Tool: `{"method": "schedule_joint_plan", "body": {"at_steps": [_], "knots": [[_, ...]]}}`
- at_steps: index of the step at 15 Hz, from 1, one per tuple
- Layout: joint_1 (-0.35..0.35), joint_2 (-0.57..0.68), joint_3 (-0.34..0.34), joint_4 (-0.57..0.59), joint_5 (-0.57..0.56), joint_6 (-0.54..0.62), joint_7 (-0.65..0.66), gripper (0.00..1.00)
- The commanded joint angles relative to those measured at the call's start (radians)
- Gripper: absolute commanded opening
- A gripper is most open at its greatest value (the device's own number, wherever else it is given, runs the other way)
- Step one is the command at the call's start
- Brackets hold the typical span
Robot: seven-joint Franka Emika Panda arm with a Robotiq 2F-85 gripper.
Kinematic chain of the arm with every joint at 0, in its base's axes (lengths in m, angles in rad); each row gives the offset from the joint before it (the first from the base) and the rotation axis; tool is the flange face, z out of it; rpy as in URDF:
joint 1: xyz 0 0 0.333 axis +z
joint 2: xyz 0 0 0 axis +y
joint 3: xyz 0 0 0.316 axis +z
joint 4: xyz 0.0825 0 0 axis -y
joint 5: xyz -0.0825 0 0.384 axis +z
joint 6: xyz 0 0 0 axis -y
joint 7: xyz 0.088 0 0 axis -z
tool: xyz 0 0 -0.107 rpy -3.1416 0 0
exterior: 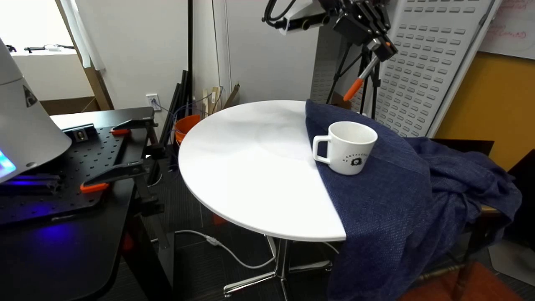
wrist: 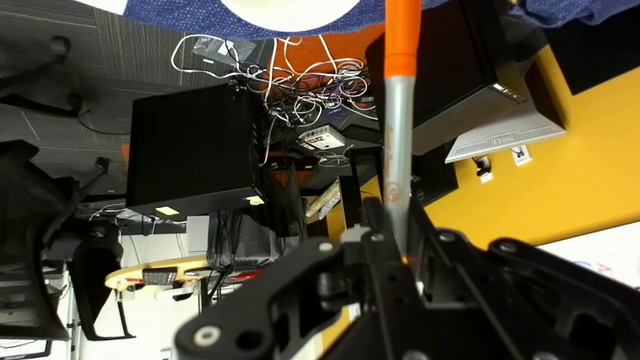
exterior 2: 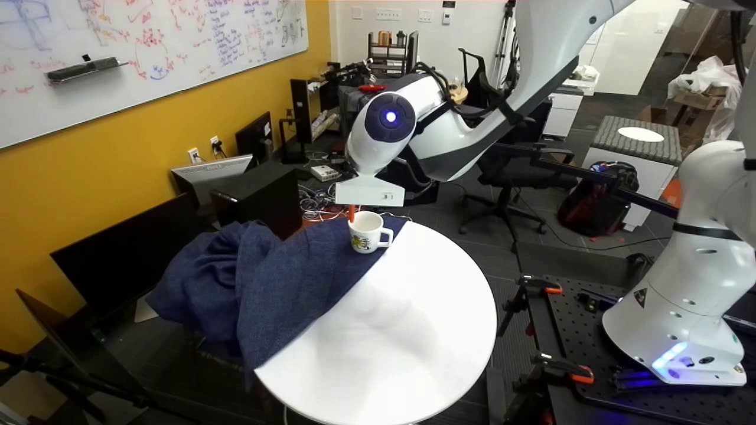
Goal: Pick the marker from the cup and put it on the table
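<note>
The marker (exterior: 363,76) has a grey barrel and an orange end. My gripper (exterior: 382,49) is shut on its upper part and holds it tilted in the air, orange end down. The wrist view shows the marker (wrist: 399,125) between the fingertips (wrist: 400,220). In an exterior view only its orange end (exterior 2: 351,213) shows below the wrist. The white mug, the cup (exterior: 350,150), stands upright on the dark blue cloth (exterior: 376,196) over part of the round white table (exterior: 250,167). The marker is outside the mug, above and beyond it in an exterior view. The wrist view shows part of the mug (wrist: 292,10).
A black workbench (exterior: 138,115) with clamps carries the robot base. A tripod (exterior: 373,98) and a louvred panel (exterior: 434,54) stand behind the gripper. Black computer cases (exterior 2: 260,195), cables (exterior 2: 322,203) and monitors (exterior 2: 136,260) lie beyond the table near the yellow wall.
</note>
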Motion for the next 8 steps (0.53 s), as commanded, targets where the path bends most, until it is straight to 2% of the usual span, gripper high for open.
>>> {"method": "schedule_joint_plan", "body": {"at_steps": [1, 8], "knots": [[-0.010, -0.009, 0.046, 0.004, 0.011, -0.026, -0.002, 0.03], [0.009, 0.013, 0.109, 0.037, 0.059, -0.030, -0.020, 0.03]]}}
